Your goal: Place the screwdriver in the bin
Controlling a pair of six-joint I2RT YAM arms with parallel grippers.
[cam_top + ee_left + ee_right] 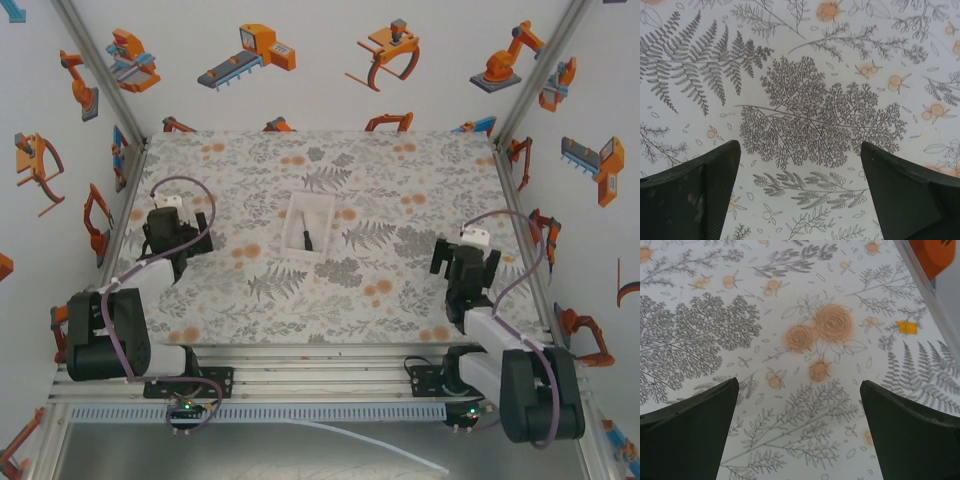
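The left gripper [172, 240] hangs over the table [250, 180] near its left edge, about halfway between the near and far edges. In the left wrist view its fingers [705, 190] stand wide apart, with only leaf print between them.

The bin [312, 208] sits at the middle of the table, its long sides running from near edge to far edge. The screwdriver [307, 240] lies inside it, in the near half. Its long axis runs roughly along the bin's length and it sits within the rim.

The right gripper [467, 272] hangs near the right edge, a little closer to the near edge than the left one. Its fingers [910, 430] are spread just as wide over bare flower print.

The screwdriver lies to the right of the left jaws and to the left of the right jaws, well apart from both. The left arm looks slightly nearer. Since the tool rests in the bin, the task appears complete and no grasp seems called for.
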